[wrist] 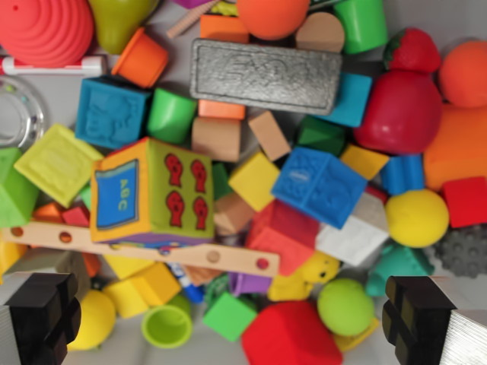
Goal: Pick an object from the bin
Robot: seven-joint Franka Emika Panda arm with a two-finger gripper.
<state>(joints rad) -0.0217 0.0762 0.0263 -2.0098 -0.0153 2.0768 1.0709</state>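
Fingers spread wide, above toy-filled bin, grey eraser

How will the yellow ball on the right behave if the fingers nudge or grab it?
The yellow ball looks smooth and round, so it will probably roll when nudged. The blue cylinder and red block crowd it, which may limit travel. Flat fingers could squeeze it out unless centred. Weight can't be judged.
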